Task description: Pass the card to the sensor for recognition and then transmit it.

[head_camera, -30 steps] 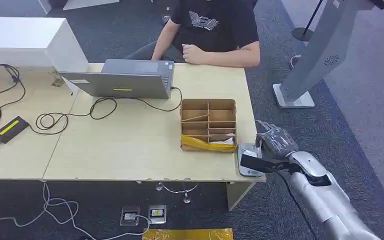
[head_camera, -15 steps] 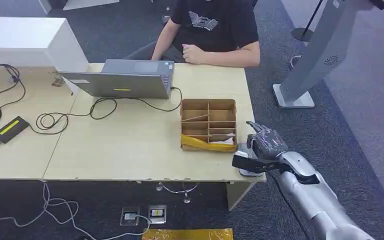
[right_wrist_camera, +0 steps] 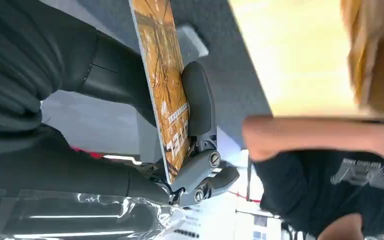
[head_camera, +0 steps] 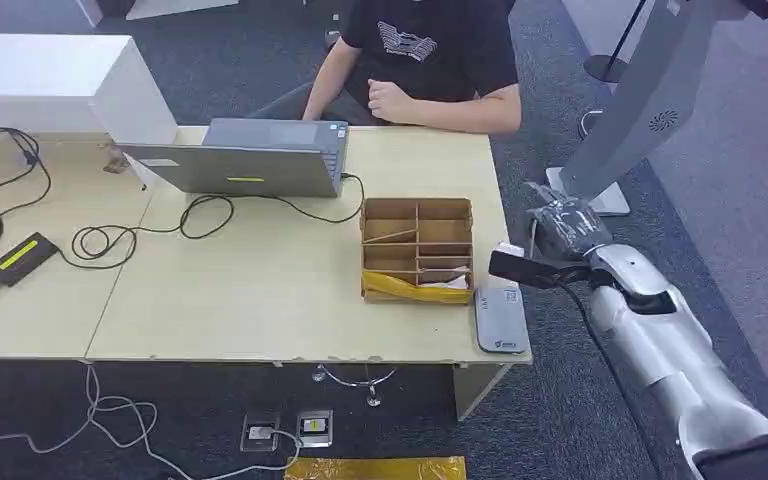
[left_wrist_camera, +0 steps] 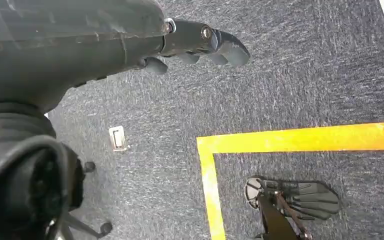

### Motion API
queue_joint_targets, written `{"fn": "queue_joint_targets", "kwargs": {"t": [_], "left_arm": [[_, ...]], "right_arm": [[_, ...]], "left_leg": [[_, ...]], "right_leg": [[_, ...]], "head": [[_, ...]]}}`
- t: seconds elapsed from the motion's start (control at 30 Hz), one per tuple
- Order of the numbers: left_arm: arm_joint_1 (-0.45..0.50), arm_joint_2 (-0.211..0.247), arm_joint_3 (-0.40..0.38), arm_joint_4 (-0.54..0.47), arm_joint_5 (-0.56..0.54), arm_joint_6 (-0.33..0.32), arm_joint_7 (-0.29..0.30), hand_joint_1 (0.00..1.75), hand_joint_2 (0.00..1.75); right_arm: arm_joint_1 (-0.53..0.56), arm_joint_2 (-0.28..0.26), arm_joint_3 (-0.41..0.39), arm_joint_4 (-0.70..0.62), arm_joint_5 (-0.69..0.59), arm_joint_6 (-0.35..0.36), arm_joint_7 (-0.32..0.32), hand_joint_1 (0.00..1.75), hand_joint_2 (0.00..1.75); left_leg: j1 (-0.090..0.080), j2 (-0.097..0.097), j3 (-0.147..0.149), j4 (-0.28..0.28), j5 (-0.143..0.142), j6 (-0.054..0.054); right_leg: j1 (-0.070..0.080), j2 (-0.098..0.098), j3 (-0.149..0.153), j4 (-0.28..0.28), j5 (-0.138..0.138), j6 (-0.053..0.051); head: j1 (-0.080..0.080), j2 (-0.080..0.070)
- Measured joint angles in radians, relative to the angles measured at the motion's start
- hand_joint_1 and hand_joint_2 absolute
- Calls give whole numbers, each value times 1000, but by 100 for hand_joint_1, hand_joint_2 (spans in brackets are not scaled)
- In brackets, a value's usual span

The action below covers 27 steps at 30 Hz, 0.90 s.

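Note:
My right hand (head_camera: 558, 240) hovers beside the table's right edge, raised above the floor and a little beyond the grey card sensor (head_camera: 501, 320), which lies flat at the table's front right corner. Between thumb and fingers it pinches a thin card; its white edge (head_camera: 509, 250) shows in the head view. The right wrist view shows the card's orange printed face (right_wrist_camera: 165, 85) at a slant, clamped by the thumb (right_wrist_camera: 198, 102). A person in a black shirt (head_camera: 430, 45) sits behind the table. In the left wrist view, my left hand (left_wrist_camera: 200, 42) hangs over the carpet, fingers stretched out, holding nothing.
A wooden divided box (head_camera: 417, 248) holding a yellow packet stands just left of the sensor. A laptop (head_camera: 240, 160) with its cable, and a black device (head_camera: 20, 257), lie further left. A grey stand (head_camera: 620, 120) rises to the right of the table.
My right hand has lifted off the sensor and moved away from the front edge toward the person, carrying the card. The person's hand has shifted slightly.

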Motion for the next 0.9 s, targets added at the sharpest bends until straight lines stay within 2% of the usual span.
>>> {"fn": "queue_joint_targets", "kwargs": {"t": [0.13,0.3,0.6,0.8,0.9], "left_arm": [[0,0,0,0,-5,-7,0,0,0],[0,-1,0,0,-24,-12,0,0,0],[-2,-8,-7,0,-36,-12,-6,0,0],[-4,-12,-20,0,-47,-14,-9,0,0],[-4,-14,-24,0,-52,-17,-11,0,0]], "right_arm": [[-59,-14,-11,-22,9,21,0,175,175],[-88,-6,-16,-42,18,29,-3,175,175],[-88,90,-15,-49,9,16,8,175,175],[-91,174,-13,-45,46,0,37,175,175],[-99,192,-12,-40,56,-7,44,175,175]], "left_leg": [[0,0,0,0,0,0],[0,0,0,0,0,0],[1,-1,0,0,0,0],[1,1,0,0,0,-1],[1,1,0,0,0,-1]], "right_leg": [[0,0,0,0,0,0],[1,0,1,0,0,0],[1,0,1,1,0,0],[1,2,0,1,0,0],[1,2,0,1,0,0]], "head": [[0,0],[0,0],[0,0],[0,0],[0,0]]}}
